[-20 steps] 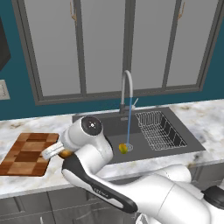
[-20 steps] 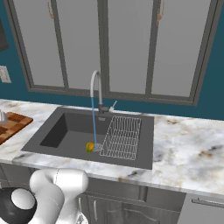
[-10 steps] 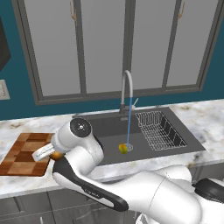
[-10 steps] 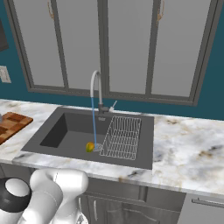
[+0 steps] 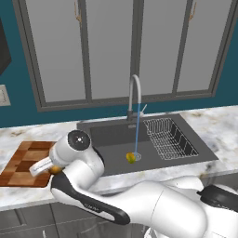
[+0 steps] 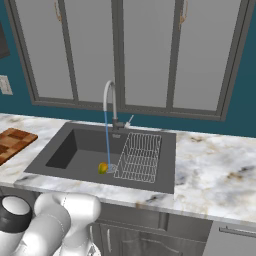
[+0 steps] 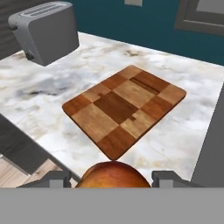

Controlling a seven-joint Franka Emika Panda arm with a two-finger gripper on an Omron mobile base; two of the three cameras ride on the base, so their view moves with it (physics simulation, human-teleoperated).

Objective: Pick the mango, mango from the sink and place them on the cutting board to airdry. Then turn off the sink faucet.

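My gripper (image 7: pixel 114 178) is shut on the orange-brown mango (image 7: pixel 114 176), whose top bulges between the two fingertips. It hangs above the near right edge of the checkered cutting board (image 7: pixel 124 107). In the left base view the held mango (image 5: pixel 56 169) sits by the board's (image 5: pixel 21 162) right side. The yellow-green mango (image 5: pixel 131 158) lies on the sink (image 5: pixel 111 137) floor just left of the running stream. From the right, that mango (image 6: pixel 103 167) rests beside the wire rack (image 6: pixel 140 156). Water falls from the silver faucet (image 5: pixel 135 95).
A grey toaster (image 7: pixel 43 30) stands on the marble counter beyond the board's left corner. The wire rack (image 5: pixel 169 138) fills the sink's right part. Closed cabinet fronts and a window run along the back wall. The counter's front edge lies just under the hand.
The arm has swung further left with the orange-brown mango, from the sink's left rim to over the board's right edge. The other mango and the water stream are unchanged.
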